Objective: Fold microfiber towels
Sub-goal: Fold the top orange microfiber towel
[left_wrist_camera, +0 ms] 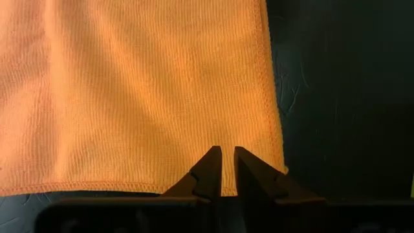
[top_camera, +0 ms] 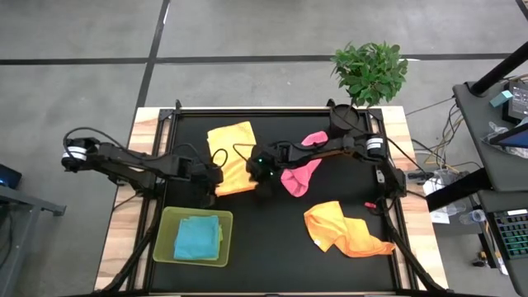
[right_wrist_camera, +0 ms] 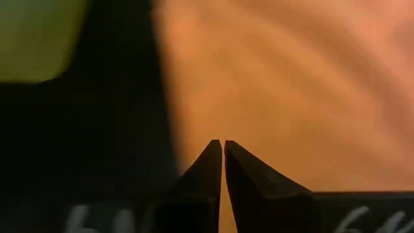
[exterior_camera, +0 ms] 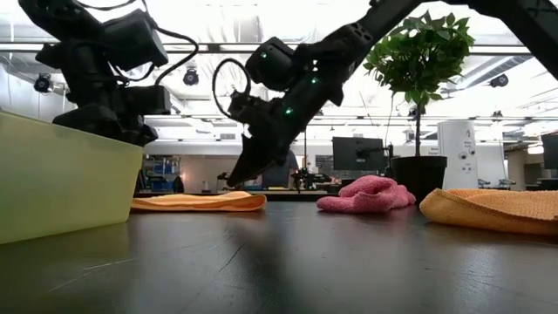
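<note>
My left gripper [top_camera: 216, 178] sits just left of centre in the overhead frame, at the lower edge of the yellow towel [top_camera: 232, 157]. In my left wrist picture its fingers [left_wrist_camera: 210, 173] are drawn narrow on that towel's hem, with only a sliver between the tips. My right gripper [top_camera: 258, 172] comes in from the right and rests at the same towel's right edge, near frame centre; in my right wrist picture its fingertips [right_wrist_camera: 213, 169] are pressed together over the cloth, but I cannot tell whether any fabric is pinched between them.

The yellow towel lies flat on the black mat [top_camera: 272, 256], upper middle of the overhead frame. A pink towel [top_camera: 300, 175] is bunched just right of centre, under my right arm. An orange towel [top_camera: 342, 229] lies crumpled at lower right. A light blue towel [top_camera: 198, 238] lies in the lime-green tray [top_camera: 167, 239] at lower left. A potted plant [top_camera: 370, 73] stands at the upper right.
</note>
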